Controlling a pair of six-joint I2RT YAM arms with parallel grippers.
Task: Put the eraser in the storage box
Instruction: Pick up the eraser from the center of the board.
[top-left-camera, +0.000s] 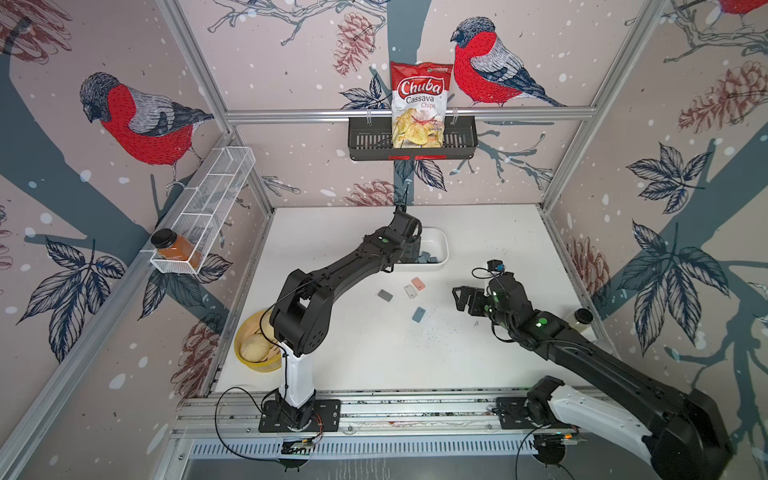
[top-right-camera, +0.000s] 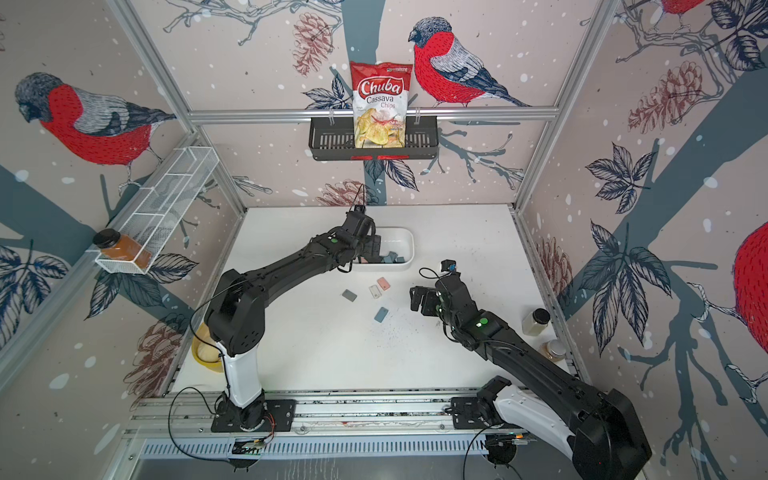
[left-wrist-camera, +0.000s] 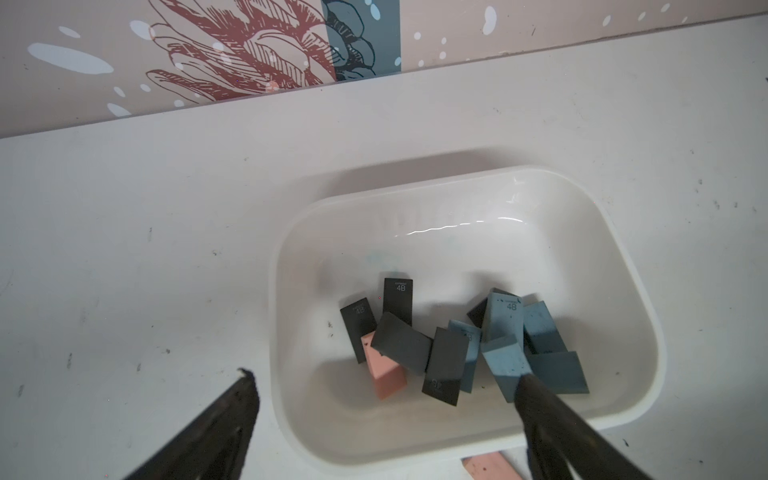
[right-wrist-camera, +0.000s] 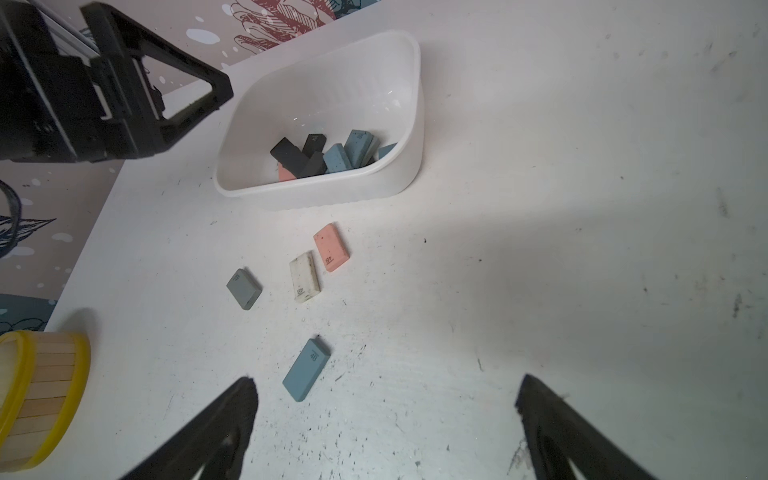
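Observation:
The storage box (top-left-camera: 444, 245) (top-right-camera: 410, 243), a low white tub, sits at the back middle of the table. In it lie several erasers: black ones (left-wrist-camera: 401, 347), blue ones (left-wrist-camera: 540, 328) and a pink one (left-wrist-camera: 384, 374). My left gripper (left-wrist-camera: 386, 378) (top-left-camera: 415, 249) hangs open over the box's near left part, holding nothing; one fingertip (left-wrist-camera: 536, 399) overlaps a blue eraser. On the table in front of the box lie a grey eraser (right-wrist-camera: 244, 289), a white one (right-wrist-camera: 304, 281), a pink one (right-wrist-camera: 331, 247) and a blue one (right-wrist-camera: 306, 370). My right gripper (right-wrist-camera: 386, 381) (top-left-camera: 461, 297) stands open just right of the blue one.
A yellow-rimmed wooden bowl (top-left-camera: 255, 345) stands at the table's left edge behind the left arm. Two jars (top-right-camera: 536, 322) (top-right-camera: 552, 349) stand at the right edge. A black basket (top-left-camera: 370, 139) with a chips bag hangs on the back wall, a white wire rack (top-left-camera: 208, 203) on the left wall.

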